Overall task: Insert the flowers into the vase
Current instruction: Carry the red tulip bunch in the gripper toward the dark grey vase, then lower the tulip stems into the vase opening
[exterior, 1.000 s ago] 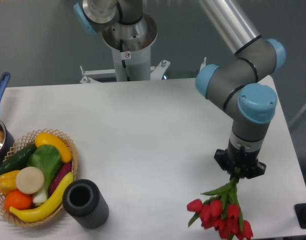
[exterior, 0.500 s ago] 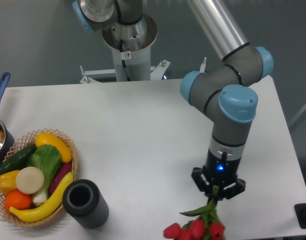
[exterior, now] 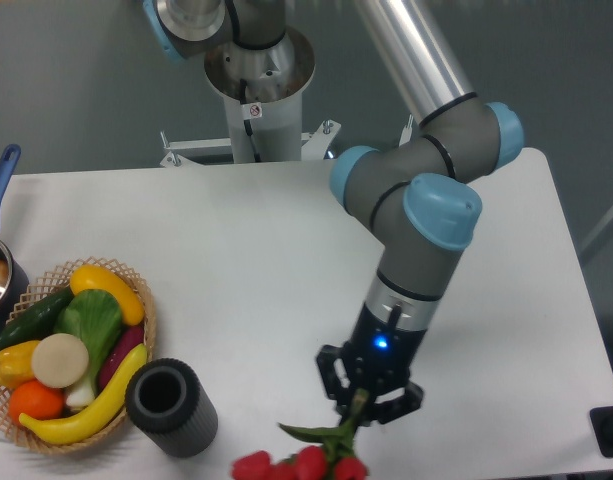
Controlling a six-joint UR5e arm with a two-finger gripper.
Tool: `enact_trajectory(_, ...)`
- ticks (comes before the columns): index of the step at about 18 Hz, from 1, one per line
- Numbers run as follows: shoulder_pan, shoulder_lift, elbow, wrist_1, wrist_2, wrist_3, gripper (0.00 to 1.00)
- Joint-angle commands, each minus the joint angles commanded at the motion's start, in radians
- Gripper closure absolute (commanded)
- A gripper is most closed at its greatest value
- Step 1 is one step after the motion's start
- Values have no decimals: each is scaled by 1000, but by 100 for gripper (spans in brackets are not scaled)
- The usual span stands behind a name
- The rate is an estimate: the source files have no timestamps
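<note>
The flowers, red tulips on green stems, hang at the bottom edge of the frame with most of the blooms cut off from view. My gripper is shut on their stems, above the table's front edge. The vase, a dark grey ribbed cylinder with an open round mouth, stands at the front left, well to the left of the gripper. Nothing is inside its mouth.
A wicker basket of toy vegetables touches the vase's left side. A metal pot with a blue handle sits at the far left edge. The arm's base column rises behind the table. A black object lies at the right edge.
The arm has swung left and toward the front of the table, carrying the flowers with it. The blooms have slipped lower, partly out of frame. The vase and basket stayed put.
</note>
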Motion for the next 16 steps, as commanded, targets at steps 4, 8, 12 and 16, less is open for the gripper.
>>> enact_trajectory(4,-15,2,0,67,-95,-12,93)
enact_trajectory(8,-17,2,-2,95,-173,-31,92)
enact_trajectory(12,-32,3,0,97,-238,-65,92)
enact_trajectory(16,-42,5,3,106,-324,-77,88)
